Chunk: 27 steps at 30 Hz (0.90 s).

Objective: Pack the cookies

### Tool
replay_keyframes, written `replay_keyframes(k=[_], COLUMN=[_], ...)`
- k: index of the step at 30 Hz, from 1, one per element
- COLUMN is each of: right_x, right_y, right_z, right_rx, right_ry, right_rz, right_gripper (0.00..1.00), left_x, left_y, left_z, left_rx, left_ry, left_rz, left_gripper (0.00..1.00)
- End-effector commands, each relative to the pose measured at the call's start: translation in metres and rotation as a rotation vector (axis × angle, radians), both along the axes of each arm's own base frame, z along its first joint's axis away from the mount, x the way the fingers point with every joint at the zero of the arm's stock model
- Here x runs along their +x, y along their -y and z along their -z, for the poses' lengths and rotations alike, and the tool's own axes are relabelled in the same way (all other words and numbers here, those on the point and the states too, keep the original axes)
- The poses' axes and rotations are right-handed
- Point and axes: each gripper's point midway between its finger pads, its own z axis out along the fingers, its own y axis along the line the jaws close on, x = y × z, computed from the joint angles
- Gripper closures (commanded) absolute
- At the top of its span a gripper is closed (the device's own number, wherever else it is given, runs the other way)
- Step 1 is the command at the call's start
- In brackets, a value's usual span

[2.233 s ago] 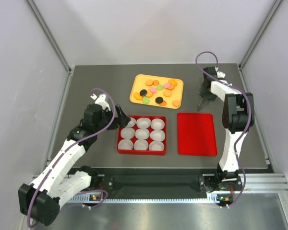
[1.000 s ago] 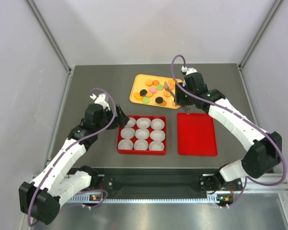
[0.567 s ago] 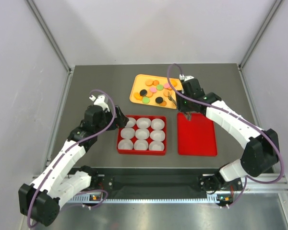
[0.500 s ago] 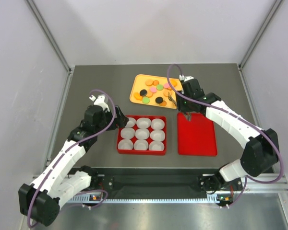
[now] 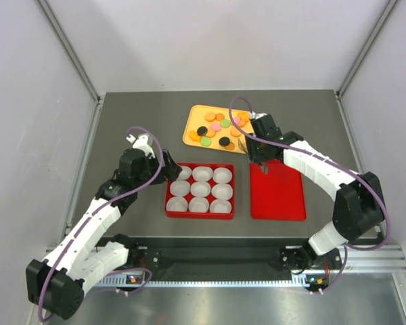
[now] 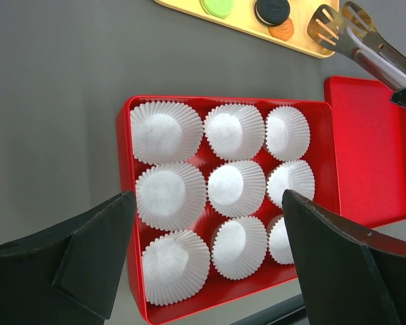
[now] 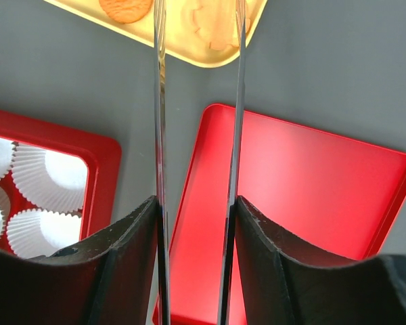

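The cookies [image 5: 220, 127], small orange, pink, green and black discs, lie on a yellow tray [image 5: 189, 139] at the back. My right gripper [image 5: 256, 150] is shut on metal tongs [image 7: 160, 101]. The tongs' two blades run between its fingers toward the tray's near right corner, where one orange cookie [image 7: 125, 8] shows; their tips [image 6: 331, 24] hold nothing. My left gripper [image 5: 169, 169] stands open above the red box [image 6: 125, 135] of white paper cups [image 6: 166, 132], gripping nothing [image 6: 206, 203].
A flat red lid [image 5: 277, 189] lies right of the red box [image 5: 168, 203], under my right gripper [image 7: 196, 203]. The grey table is walled on three sides, with a metal rail along the near edge.
My right arm has swung in from the back right with the tongs to the tray's near right corner, then shifted slightly left. My left arm has not moved.
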Motion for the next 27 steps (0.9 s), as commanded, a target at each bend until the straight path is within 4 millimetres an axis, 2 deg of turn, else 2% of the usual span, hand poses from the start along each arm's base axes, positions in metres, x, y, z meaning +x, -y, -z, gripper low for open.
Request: replay_keyframes(k=[1, 20, 27], right_x=[0.009, 0.017, 0.018], right_y=[-0.002, 0.007, 0.011], right_z=[-0.005, 0.005, 0.0], right_rx=[-0.009, -0.005, 0.007], right_ry=[0.049, 0.028, 0.043], right_rz=[0.001, 0.024, 0.037], right_gripper=[0.53, 0.53, 0.53], left_x=[0.005, 0.006, 0.006], left_y=[0.004, 0.005, 0.005], left_z=[-0.008, -0.005, -0.004], left_rx=[-0.011, -0.006, -0.005], left_ry=[0.043, 0.034, 0.029], left_rz=[0.016, 0.018, 0.021], left_gripper=[0.06, 0.06, 0.06])
